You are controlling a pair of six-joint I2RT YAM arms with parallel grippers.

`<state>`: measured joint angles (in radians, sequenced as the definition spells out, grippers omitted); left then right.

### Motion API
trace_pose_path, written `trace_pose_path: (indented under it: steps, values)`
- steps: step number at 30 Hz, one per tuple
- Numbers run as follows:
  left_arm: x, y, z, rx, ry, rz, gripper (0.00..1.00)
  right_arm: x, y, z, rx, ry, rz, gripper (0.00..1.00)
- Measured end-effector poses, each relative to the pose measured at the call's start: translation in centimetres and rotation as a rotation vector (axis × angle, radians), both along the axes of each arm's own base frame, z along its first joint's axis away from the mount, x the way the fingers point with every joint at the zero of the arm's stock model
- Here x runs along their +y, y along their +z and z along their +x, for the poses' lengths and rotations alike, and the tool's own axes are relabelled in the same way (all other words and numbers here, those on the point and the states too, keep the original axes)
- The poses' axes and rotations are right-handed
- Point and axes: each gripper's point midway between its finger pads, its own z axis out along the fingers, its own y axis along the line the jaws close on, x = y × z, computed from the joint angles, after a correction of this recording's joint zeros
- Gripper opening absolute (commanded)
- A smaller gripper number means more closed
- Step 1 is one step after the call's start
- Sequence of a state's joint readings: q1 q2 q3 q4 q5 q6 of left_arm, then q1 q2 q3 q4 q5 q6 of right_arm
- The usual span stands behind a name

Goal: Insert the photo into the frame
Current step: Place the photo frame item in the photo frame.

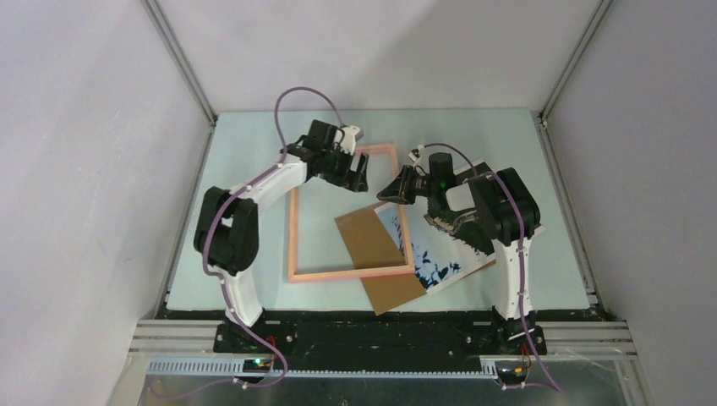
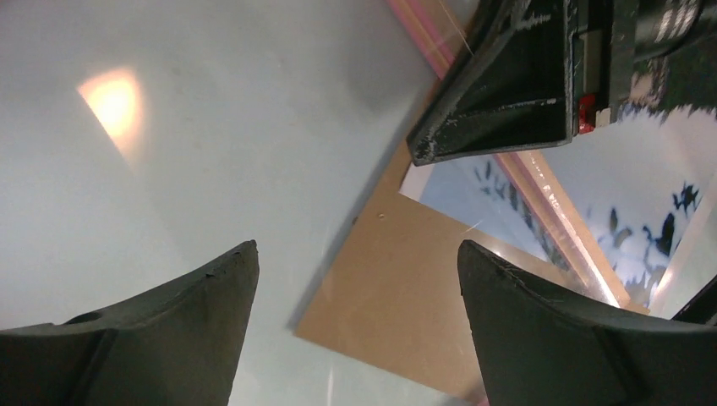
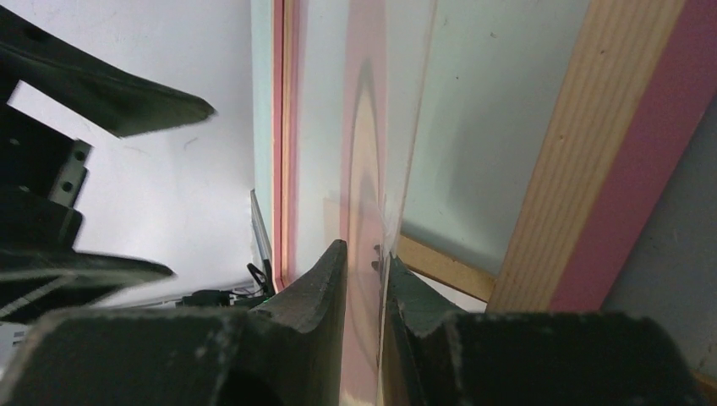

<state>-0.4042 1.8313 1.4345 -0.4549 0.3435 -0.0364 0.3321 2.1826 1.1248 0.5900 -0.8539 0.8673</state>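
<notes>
Top external: photo [image 1: 440, 262] flat on table [image 1: 254, 169], partly under right side of frame [image 1: 293, 237], touching brown board [image 1: 376, 245]; left gripper [image 1: 362, 173] wide open over frame, apart from photo. Left wrist: fingers [image 2: 211, 338] spread, photo [image 2: 651, 161] ahead. Right wrist: right gripper [image 3: 368, 254] squeezing thin clear pane [image 3: 368, 152], frame rail [image 3: 609, 144] just beside.

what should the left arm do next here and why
Probably lower the open left claw toward the backing board and slide it aside. It lies across the frame's near right corner and is partly covered by the photo, and the right claw is pinched on what looks like the clear pane, so only the left is free.
</notes>
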Motion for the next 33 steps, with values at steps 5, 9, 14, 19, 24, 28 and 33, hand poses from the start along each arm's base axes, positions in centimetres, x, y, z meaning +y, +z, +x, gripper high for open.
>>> trace_pose_path:
  steps: [5, 9, 14, 19, 24, 28, 33]
  values:
    - [-2.4, -3.6, -1.6, 0.078, -0.058, 0.034, 0.9, 0.0, 0.0, 0.0, -0.006, 0.002, -0.004, 0.22]
    - [-3.0, -5.4, -2.4, 0.122, -0.074, 0.052, 0.9, 0.0, 0.0, 0.0, -0.006, 0.002, -0.004, 0.22]
    - [-3.3, -5.7, -2.6, 0.132, -0.078, 0.054, 0.89, 0.0, 0.0, 0.0, -0.006, 0.002, -0.004, 0.22]
    - [-3.5, -5.7, -2.5, 0.124, -0.077, 0.049, 0.89, 0.0, -0.1, 0.0, -0.006, 0.002, -0.004, 0.22]
    - [-3.5, -6.2, -2.4, 0.124, -0.075, 0.047, 0.89, 0.0, -0.1, 0.0, -0.005, 0.001, -0.009, 0.23]
    - [-3.4, -7.0, -2.8, 0.143, -0.07, 0.052, 0.89, -0.1, -0.1, 0.0, -0.003, -0.001, -0.012, 0.23]
    - [-3.1, -7.8, -3.3, 0.163, -0.064, 0.056, 0.89, -0.1, -0.1, -0.1, -0.001, 0.0, -0.018, 0.26]
